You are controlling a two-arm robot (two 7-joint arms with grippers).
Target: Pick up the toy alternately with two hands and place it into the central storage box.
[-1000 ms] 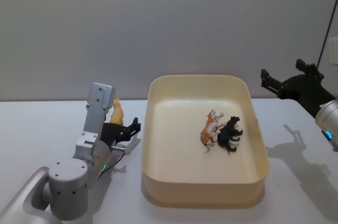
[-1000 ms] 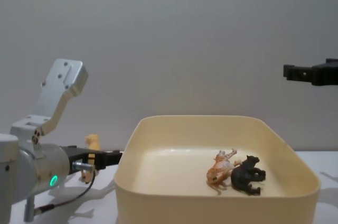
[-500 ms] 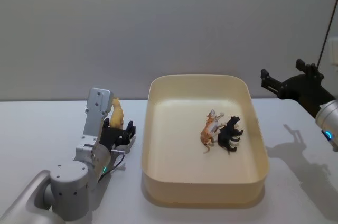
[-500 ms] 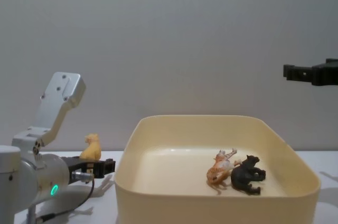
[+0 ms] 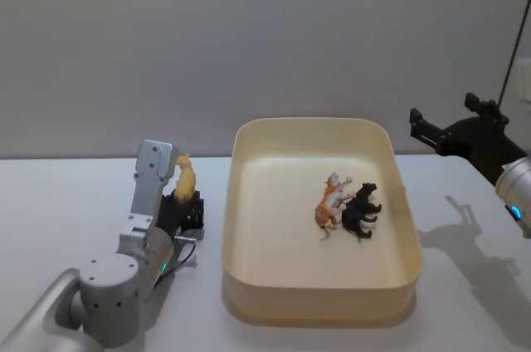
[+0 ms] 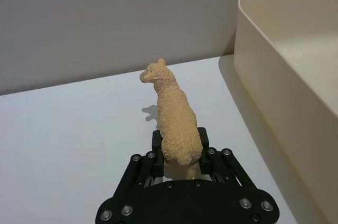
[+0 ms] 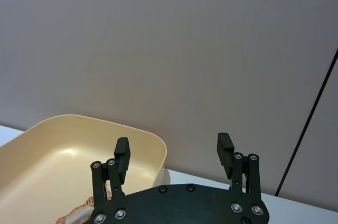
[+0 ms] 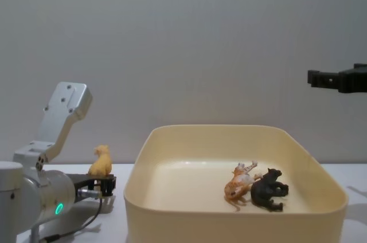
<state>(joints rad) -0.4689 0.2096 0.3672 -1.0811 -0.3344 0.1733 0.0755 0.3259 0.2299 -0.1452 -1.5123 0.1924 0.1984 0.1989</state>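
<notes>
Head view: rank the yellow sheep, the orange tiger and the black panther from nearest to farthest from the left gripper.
1. Yellow sheep: between the fingers of the left gripper, on the table left of the storage box.
2. Orange tiger: lying inside the box, right of centre.
3. Black panther: inside the box, just beyond the tiger on its right.

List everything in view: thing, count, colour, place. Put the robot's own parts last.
Storage box: one, cream-yellow, middle of the table.
Tiger toy: one, orange and white, lying on its side inside the box.
Panther toy: one, black, inside the box, touching the tiger toy.
Sheep toy: one, yellow, upright on the table left of the box, rear end between the left gripper's fingers.
Table: one, white, under everything.
Wall: one, grey, behind the table.
Left gripper: one, black, low at the table left of the box, closed on the sheep toy.
Right gripper: one, black, raised to the right of the box, open and empty.
</notes>
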